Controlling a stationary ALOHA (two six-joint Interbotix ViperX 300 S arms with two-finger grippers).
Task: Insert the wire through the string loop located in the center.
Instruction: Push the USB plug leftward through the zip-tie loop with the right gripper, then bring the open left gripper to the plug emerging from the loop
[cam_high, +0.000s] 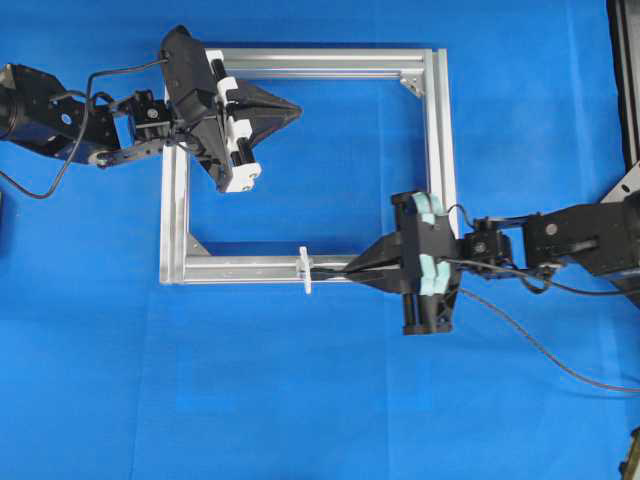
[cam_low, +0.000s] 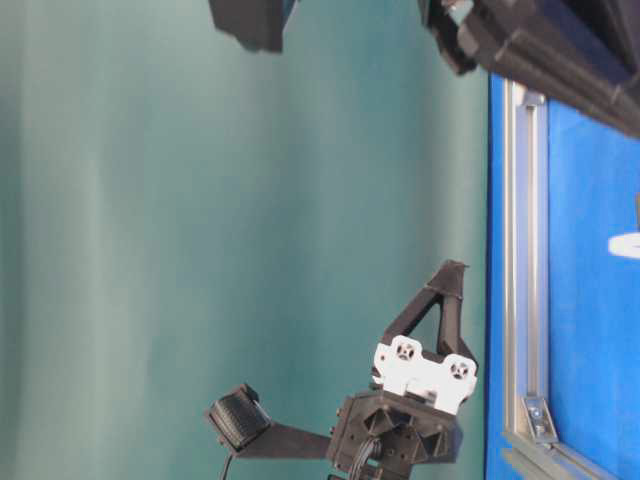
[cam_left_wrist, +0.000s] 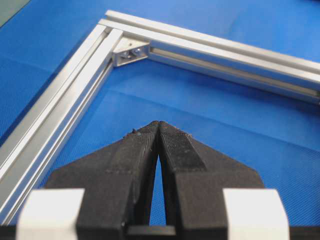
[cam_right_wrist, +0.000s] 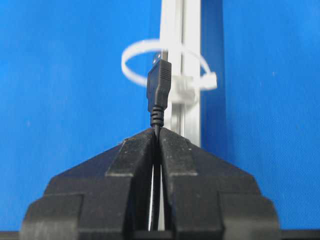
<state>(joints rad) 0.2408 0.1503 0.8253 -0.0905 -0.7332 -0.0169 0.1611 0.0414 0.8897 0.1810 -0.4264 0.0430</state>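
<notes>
Already the wire (cam_right_wrist: 159, 95) is pinched in the right gripper (cam_right_wrist: 157, 131), fingers closed on the cable just behind the plug, which sticks out ahead of the tips. From the right wrist view the plug's metal tip sits at the rim of the loop (cam_right_wrist: 145, 65), a white ring standing across the frame (cam_right_wrist: 186, 40) bar; whether the tip has crossed the ring's plane or only lines up with it I cannot tell. Overhead, the right gripper (cam_high: 368, 268) lies along the near bar, tips pointing at the loop (cam_high: 305, 270) and close beside it, with the rest of the wire (cam_high: 540, 345) trailing off across the cloth toward the right edge.

So the grasp and the alignment look done; what is left, by my reading, is to push the plug on through the ring and draw some cable after it.

The left gripper (cam_left_wrist: 158, 125) hangs inside the frame's far corner, fingers pressed together on nothing, well apart from the loop
</notes>
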